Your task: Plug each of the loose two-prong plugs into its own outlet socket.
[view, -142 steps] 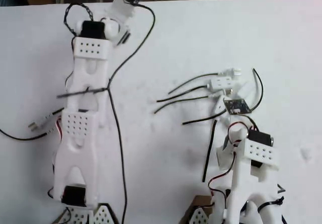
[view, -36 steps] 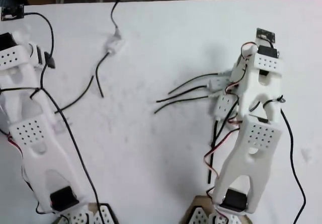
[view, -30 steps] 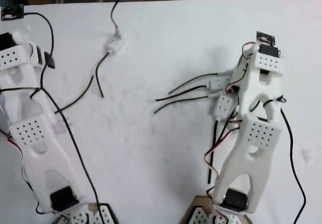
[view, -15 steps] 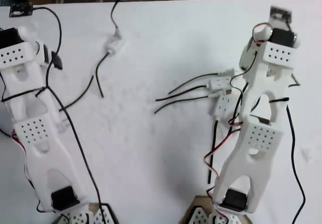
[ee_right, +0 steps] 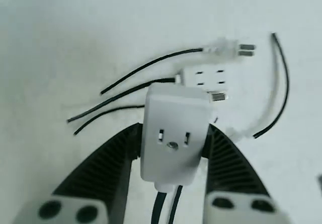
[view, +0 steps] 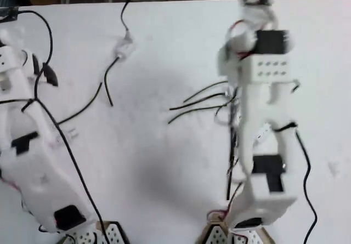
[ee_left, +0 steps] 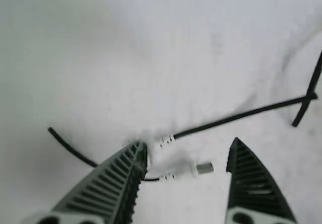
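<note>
In the right wrist view my right gripper is shut on a white outlet socket, held above the table with its slots facing the camera and two black wires hanging from it. On the table beyond it lie a second white socket and a loose two-prong plug on a black wire. My left gripper hangs open over another small plug, which lies between the fingers on the table. In the high view the right arm is raised over the wires.
A white joined connector with black wires lies near the table's far edge, left of centre. The left arm stands along the table's left side, with a black cable draped over it. A thin black wire runs past the left gripper.
The right arm has risen and swung left from the far right of the table, over the wires. The left arm has shifted a little to the left.
</note>
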Available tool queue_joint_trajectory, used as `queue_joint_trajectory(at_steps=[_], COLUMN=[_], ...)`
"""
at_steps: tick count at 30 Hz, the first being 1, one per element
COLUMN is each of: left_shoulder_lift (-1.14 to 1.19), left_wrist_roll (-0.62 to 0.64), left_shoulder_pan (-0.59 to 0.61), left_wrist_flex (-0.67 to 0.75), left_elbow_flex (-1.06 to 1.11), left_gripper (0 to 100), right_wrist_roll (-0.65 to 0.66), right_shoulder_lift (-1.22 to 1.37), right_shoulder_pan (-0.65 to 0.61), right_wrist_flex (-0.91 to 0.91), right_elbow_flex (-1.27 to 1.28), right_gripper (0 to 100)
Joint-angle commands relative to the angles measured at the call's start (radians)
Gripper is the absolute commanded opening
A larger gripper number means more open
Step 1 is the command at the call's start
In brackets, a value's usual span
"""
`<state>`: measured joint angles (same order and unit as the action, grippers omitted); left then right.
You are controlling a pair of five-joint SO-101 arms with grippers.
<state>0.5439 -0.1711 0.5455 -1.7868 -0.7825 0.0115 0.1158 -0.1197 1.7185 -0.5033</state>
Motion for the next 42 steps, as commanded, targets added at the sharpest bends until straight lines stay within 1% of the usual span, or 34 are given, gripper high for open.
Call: queue_joint_trajectory(at_steps=[1,4,7,9,12,14,16,21,23,25,27,34,38,42], left_shoulder_lift=[-0.432,-0.627,-0.796,-0.889,-1.015,-1.089,-1.150,-1.253,-1.270,-1.271,-1.273,-1.271,-1.273,-1.276], left_wrist_roll=[-0.003,-0.003,-0.003,-0.003,-0.002,0.003,0.005,0.008,0.021,0.072,0.100,0.098,0.098,0.098], left_shoulder_pan=[0.016,0.016,0.016,0.016,0.013,0.010,0.010,0.010,0.010,0.010,0.015,0.015,0.015,0.015], left_wrist_flex=[0.002,0.025,0.094,0.167,0.299,0.391,0.499,0.772,0.841,0.893,0.913,0.921,0.921,0.921], left_elbow_flex=[0.400,0.634,0.862,1.019,1.257,1.409,1.544,1.815,1.881,1.918,1.924,1.929,1.929,1.929], left_gripper=[25,25,25,25,25,25,25,26,26,26,26,26,26,26], right_wrist_roll=[0.006,0.008,0.011,0.031,0.110,0.138,0.150,0.147,0.143,0.143,0.149,0.150,0.153,0.269], right_shoulder_lift=[-0.194,-0.294,-0.355,-0.357,-0.323,-0.286,-0.239,-0.088,-0.015,0.042,0.077,0.044,0.018,-0.016], right_shoulder_pan=[-0.137,-0.268,-0.427,-0.533,-0.662,-0.720,-0.750,-0.753,-0.753,-0.753,-0.753,-0.723,-0.630,-0.527], right_wrist_flex=[0.001,0.001,-0.001,-0.015,-0.071,-0.140,-0.231,-0.453,-0.495,-0.518,-0.519,-0.478,-0.486,-0.481], right_elbow_flex=[0.161,0.295,0.425,0.497,0.611,0.687,0.750,0.821,0.818,0.816,0.807,0.766,0.766,0.738], right_gripper=[13.3,13.3,13.3,13.5,13.5,13.5,13.5,14.7,18.8,23.4,25.8,25.9,26.0,25.9])
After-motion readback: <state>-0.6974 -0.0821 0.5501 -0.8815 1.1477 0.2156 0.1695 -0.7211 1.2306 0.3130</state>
